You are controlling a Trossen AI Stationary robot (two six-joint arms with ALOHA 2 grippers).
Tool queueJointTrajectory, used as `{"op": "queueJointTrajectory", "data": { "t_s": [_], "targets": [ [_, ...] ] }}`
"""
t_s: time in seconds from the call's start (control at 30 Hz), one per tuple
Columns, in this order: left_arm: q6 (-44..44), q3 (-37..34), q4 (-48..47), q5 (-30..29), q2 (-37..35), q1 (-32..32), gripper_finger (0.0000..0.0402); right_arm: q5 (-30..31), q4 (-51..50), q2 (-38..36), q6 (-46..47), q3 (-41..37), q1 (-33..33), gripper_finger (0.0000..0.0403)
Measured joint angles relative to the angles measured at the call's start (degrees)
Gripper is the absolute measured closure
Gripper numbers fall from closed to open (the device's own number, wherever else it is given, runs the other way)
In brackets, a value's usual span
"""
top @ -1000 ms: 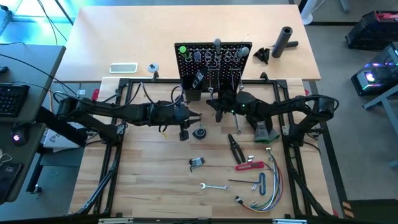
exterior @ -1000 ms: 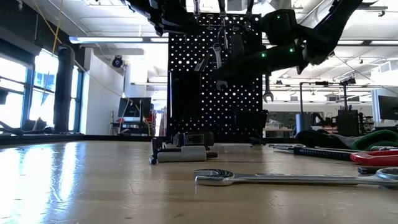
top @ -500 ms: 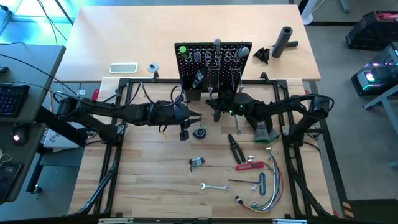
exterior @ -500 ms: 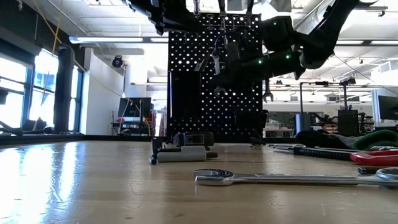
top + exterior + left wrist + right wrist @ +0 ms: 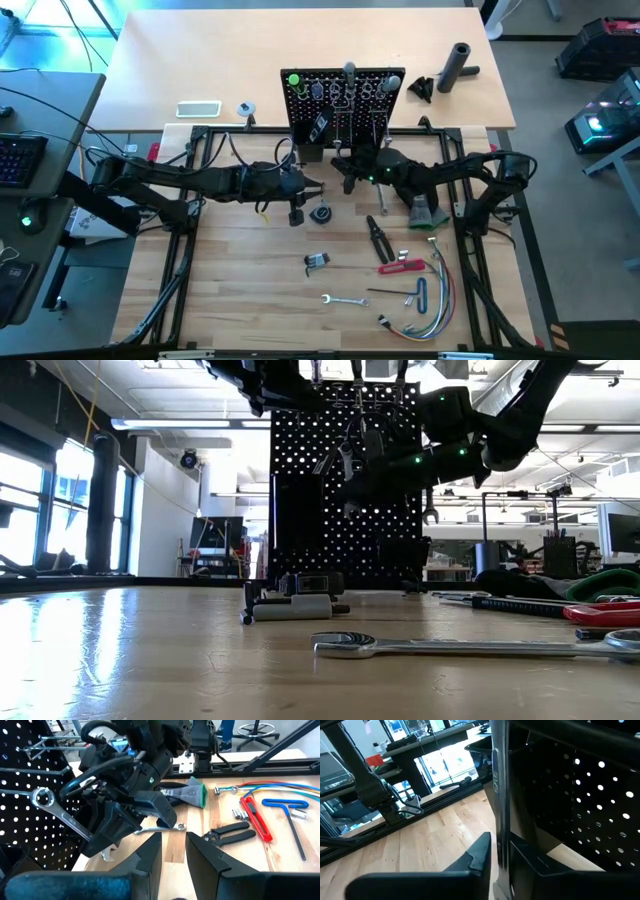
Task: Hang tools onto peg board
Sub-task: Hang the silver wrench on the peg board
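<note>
Right claw [image 5: 501, 842]: opening around a silver wrench [image 5: 498, 785]. The shaft runs straight up out of my fingers, and its long axis lies along the face of the peg board [image 5: 570, 795], close in front of it.

The board is directly ahead of this claw, just beside the wrench. I cannot tell whether they touch. In the low view the wrench hangs steeply, near upright, against the rows of holes at upper-middle height. The left wrist view shows its ring end toward the panel.

Judgement: the hang turns on the ring end staying on a hook. The ring end is already on one, so what is needed is to open and back away, with the shaft left parallel to the panel. The left wrist view shows the hook at the ring end, clear of my fingers.

Left claw [image 5: 173, 836]: fingers a narrow gap apart, nothing between them. It hovers above the table [image 5: 250, 280] near the board's left front corner, facing the right claw. The right claw is the nearer one to the hooks, and it is letting go of the tool.

Farther out, on the table on my right-hand side and well apart from the board, lie black pliers [image 5: 378, 232], a red-handled tool [image 5: 400, 267], a second wrench [image 5: 343, 300] and a blue T-handle hex key [image 5: 420, 295]. None of these is hung yet.
</note>
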Motion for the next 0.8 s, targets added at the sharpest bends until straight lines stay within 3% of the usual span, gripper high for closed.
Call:
{"op": "queueJointTrajectory", "data": {
  "t_s": [0.43,0.8],
  "targets": [
    [-1.2,0.0,-6.6,-0.3,0.0,-0.5,0.0321,-0.4,-6.4,-3.5,0.8,0.0,4.8,0.0258],
    [-1.4,-0.1,-8.2,-0.1,0.0,-1.4,0.0321,1.2,-25.8,-16.5,0.7,-0.1,11.4,0.0251]
  ]
}}
